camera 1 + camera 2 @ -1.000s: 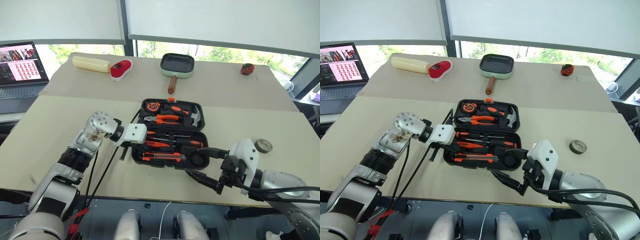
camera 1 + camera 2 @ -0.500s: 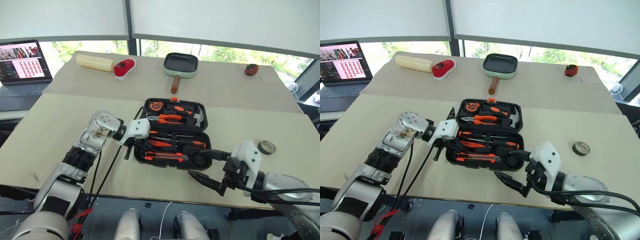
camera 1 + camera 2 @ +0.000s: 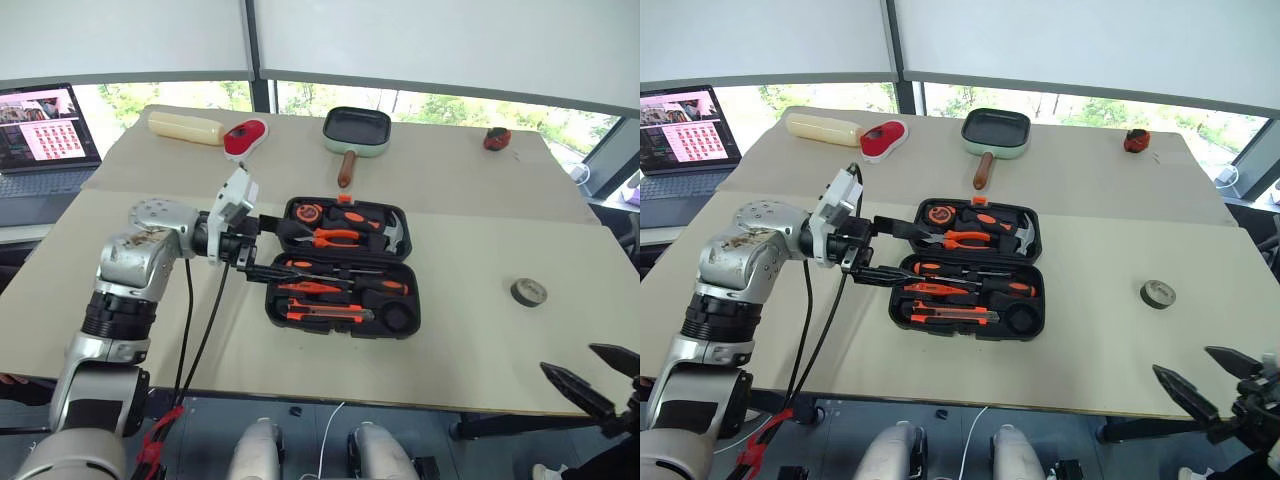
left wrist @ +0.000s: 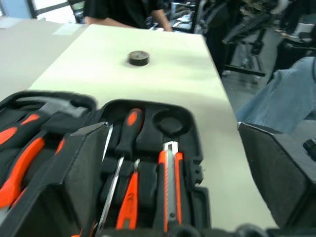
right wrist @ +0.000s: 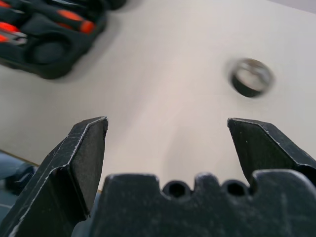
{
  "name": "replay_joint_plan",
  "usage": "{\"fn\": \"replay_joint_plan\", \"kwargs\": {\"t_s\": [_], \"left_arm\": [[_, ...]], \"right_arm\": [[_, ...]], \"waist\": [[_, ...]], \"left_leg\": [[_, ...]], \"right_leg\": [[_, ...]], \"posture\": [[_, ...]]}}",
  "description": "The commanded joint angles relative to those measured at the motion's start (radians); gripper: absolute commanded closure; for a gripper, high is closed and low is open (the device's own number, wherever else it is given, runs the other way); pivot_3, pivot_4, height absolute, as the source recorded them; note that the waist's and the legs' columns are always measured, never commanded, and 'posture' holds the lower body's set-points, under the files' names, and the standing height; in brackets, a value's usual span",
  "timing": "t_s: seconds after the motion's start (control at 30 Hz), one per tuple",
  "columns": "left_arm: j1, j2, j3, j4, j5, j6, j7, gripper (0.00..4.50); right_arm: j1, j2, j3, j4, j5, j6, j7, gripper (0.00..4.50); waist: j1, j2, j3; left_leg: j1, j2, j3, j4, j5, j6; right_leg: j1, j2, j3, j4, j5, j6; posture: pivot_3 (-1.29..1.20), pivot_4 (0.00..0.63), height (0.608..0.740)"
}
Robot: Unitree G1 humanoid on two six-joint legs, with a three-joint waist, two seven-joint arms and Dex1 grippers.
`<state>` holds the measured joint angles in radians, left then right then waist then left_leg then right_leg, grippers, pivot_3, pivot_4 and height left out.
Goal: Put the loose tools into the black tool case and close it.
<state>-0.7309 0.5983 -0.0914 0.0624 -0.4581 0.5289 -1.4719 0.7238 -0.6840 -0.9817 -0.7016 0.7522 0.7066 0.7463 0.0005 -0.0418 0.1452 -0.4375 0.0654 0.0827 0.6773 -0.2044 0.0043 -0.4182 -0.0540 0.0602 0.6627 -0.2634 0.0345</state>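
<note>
case open, tools seated | tape loose near tabletop's right edge (round recess empty) | left hand, right hand released, empty

The left arm reaches forward with its wrist turned inward, so the left gripper points to the robot's right, roughly level. Its two black fingers stand spread wide and hold nothing. The right gripper sits low at the robot's right, fingers wide apart and empty.

Bright daylight from the windows (soft shadows), right wrist view motion-blurred.
</note>
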Motion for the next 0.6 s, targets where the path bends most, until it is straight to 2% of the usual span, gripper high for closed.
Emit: {"fn": "replay_joint_plan", "kwargs": {"t_s": [0.03, 0.07, 0.17, 0.27, 0.53, 0.6], "left_arm": [[0.012, 0.003, -0.005, -0.074, -0.014, -0.045, 0.000, 0.04], [0.015, 0.004, -0.007, -0.083, -0.014, -0.049, 0.002, 0.04], [0.037, 0.012, -0.011, -0.123, -0.025, -0.049, 0.001, 0.04], [0.055, 0.019, -0.015, -0.153, -0.023, -0.061, 0.008, 0.04], [0.086, 0.050, -0.004, -0.202, -0.032, -0.053, 0.051, 0.04], [0.091, 0.061, 0.002, -0.211, -0.032, -0.049, 0.063, 0.00]], "right_arm": [[-0.085, -0.078, 0.047, 0.058, -0.047, -0.024, -0.008, 0.00], [-0.118, -0.099, 0.075, 0.079, -0.061, -0.022, -0.015, 0.00], [-0.344, -0.196, 0.289, 0.240, -0.160, -0.032, -0.063, 0.00], [-0.538, -0.238, 0.463, 0.414, -0.259, -0.056, -0.090, 0.00], [-0.811, -0.258, 0.734, 0.746, -0.444, -0.152, -0.049, 0.00], [-0.865, -0.250, 0.769, 0.838, -0.483, -0.167, -0.061, 0.53]], "waist": [[-0.010, 0.000, 0.000], [-0.011, 0.000, 0.000], [-0.022, -0.001, 0.000], [-0.021, 0.002, 0.002], [-0.001, 0.004, 0.003], [-0.004, 0.004, 0.003]], "left_leg": [[0.000, 0.000, 0.000, 0.000, 0.000, 0.000], [0.000, 0.000, 0.001, 0.000, 0.000, 0.000], [0.001, 0.000, 0.000, -0.001, 0.000, 0.000], [0.002, -0.003, 0.002, -0.001, 0.001, 0.001], [-0.002, -0.004, 0.002, -0.001, 0.000, 0.001], [-0.002, -0.005, 0.002, -0.001, 0.000, 0.002]], "right_leg": [[0.000, 0.000, 0.000, 0.000, 0.000, -0.001], [0.000, 0.000, 0.001, 0.000, 0.000, -0.001], [0.000, 0.000, 0.002, 0.000, 0.000, -0.001], [0.000, 0.000, 0.005, -0.001, 0.002, 0.001], [-0.003, -0.001, 0.005, -0.002, 0.001, 0.002], [-0.002, -0.002, 0.005, -0.001, 0.001, 0.003]], "posture": [[0.00, 0.150, 0.740], [0.00, 0.150, 0.740], [0.00, 0.150, 0.740], [0.00, 0.150, 0.740], [0.00, 0.150, 0.740], [0.00, 0.150, 0.740]]}}
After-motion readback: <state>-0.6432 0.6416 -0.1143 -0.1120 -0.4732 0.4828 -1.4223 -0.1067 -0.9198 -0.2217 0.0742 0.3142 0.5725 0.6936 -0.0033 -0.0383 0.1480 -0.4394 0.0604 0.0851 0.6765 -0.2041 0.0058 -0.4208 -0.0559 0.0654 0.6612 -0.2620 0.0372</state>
